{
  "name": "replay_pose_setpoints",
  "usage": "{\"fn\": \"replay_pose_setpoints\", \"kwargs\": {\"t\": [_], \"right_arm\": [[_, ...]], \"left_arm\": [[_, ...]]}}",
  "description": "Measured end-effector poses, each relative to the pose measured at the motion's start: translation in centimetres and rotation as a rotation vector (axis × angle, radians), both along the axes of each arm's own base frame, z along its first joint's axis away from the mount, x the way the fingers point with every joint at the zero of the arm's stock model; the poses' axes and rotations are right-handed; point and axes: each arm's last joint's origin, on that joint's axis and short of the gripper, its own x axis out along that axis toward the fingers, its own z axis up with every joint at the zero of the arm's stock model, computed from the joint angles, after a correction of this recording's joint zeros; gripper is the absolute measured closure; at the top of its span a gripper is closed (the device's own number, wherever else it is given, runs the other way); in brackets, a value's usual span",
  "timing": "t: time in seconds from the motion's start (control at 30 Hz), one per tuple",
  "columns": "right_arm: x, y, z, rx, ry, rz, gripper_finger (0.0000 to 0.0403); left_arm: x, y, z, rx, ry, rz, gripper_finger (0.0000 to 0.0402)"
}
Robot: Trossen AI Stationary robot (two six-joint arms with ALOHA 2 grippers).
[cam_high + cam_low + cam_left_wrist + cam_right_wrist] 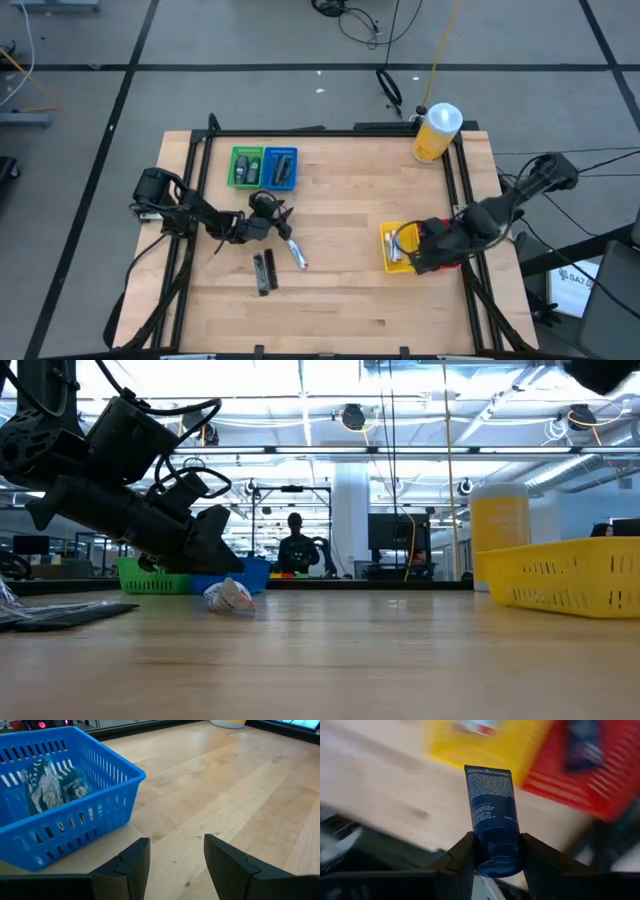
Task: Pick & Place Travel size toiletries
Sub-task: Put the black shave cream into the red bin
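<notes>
Toiletries lie in several spots on the worktop (340, 290). Going left to right in the high view: the left claw (282, 217) hovers at about 9 o'clock of the worktop's centre, just below the blue tray (279, 169). Its wrist view shows the two fingers (125, 870) apart with only bare wood between them, so it is open and empty. At 6 o'clock from that claw lie two dark packets (264, 271), side by side, long axes running roughly 12 to 6. Just beside them, toward 3 o'clock, lies a white-silver tube (296, 253), its long axis slanting from 11 to 5. These three are not yet sorted.

Farther right, the right claw (428, 252) sits over the yellow tray (390, 262) and the red tray (447, 262) at the worktop's 3 o'clock edge. It grips a dark blue tube (492, 815) by its cap end, the crimped end pointing straight away from the wrist, long axis in line with the fingers.

I judge this the placing step: the right arm needs to settle over the intended tray and release. The left claw would then have to drop toward the loose items and line its fingers across one's long axis.
</notes>
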Motion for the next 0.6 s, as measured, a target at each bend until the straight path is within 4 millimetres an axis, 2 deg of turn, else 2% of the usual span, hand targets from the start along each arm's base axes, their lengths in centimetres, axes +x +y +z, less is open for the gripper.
{"fn": "replay_pose_setpoints", "kwargs": {"t": [0.2,0.4,0.6], "right_arm": [[-2.4,-0.5,-1.7,-0.148,0.240,-0.149,0.0277],[-3.0,-1.7,-3.6,-0.373,0.231,-0.201,0.0275],[-3.5,-2.3,-7.0,-0.382,0.289,-0.182,0.0274]], "left_arm": [[0.0,0.0,0.0,0.003,0.003,-0.001,0.0217],[0.0,0.0,0.0,0.002,0.002,-0.001,0.0218],[0.0,0.0,0.0,0.001,0.001,-0.001,0.0218]]}}
